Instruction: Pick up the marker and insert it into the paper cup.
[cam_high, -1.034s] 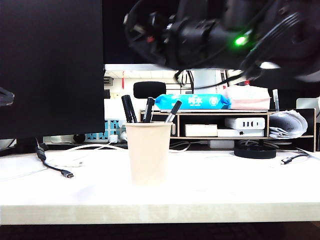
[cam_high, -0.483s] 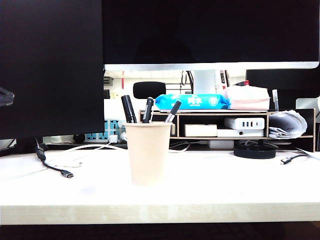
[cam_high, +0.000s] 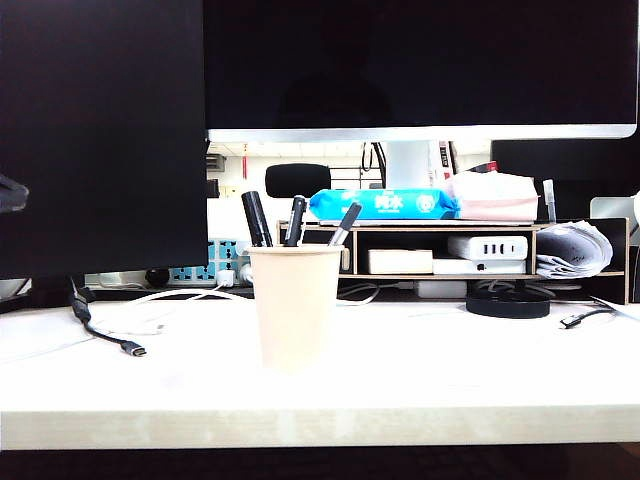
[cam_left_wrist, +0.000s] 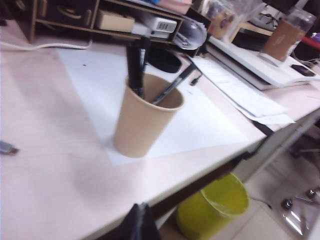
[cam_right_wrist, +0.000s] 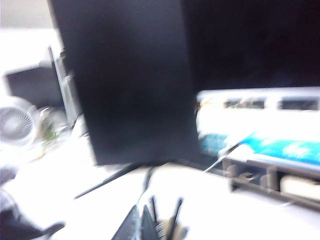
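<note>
Since marker (cam_high: 256, 218) already stands in paper cup (cam_high: 295, 305), leaning on rim, job looks done; left gripper (cam_left_wrist: 141, 221) and right gripper (cam_right_wrist: 139, 222) both pinched together, empty, clear of cup.

marker (cam_high: 256, 217): lower barrel hidden inside the paper cup (cam_high: 295, 305); label not visible
left gripper (cam_left_wrist: 142, 225): only dark closed tips show, rest cut off by the frame edge
right gripper (cam_right_wrist: 140, 223): tips only, cut off, heavily blurred
right wrist view: whole scene smeared; cup contents indistinct

White table (cam_high: 480, 380), monitor (cam_high: 420, 60), shelf (cam_high: 440, 250)
</note>
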